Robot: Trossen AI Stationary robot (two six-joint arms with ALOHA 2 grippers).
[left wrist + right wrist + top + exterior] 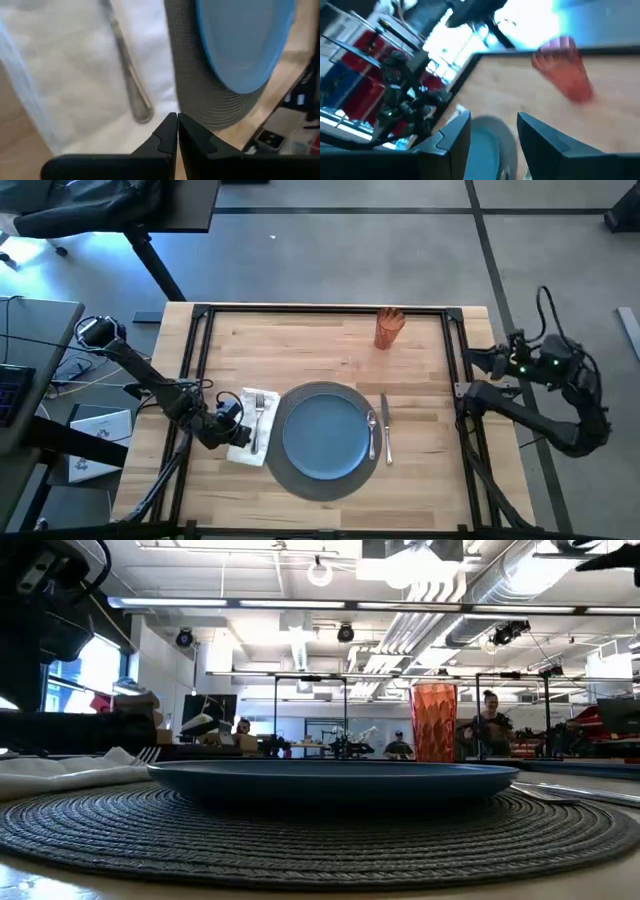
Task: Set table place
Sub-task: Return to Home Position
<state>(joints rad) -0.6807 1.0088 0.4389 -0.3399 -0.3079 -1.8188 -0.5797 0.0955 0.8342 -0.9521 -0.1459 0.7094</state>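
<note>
Blue plate (323, 430) atop grey woven mat (322, 489)

Soft, even overhead light covers the worktop (320, 345) in the high view, with faint shadows; bluish glare marks the floor (105, 248) at far left. In the low view ceiling lamps (320, 572) glow and the near woven mat (300, 835) is soft. The right wrist view is smeared, the orange cup (565, 70) blurred before white glare.
</note>
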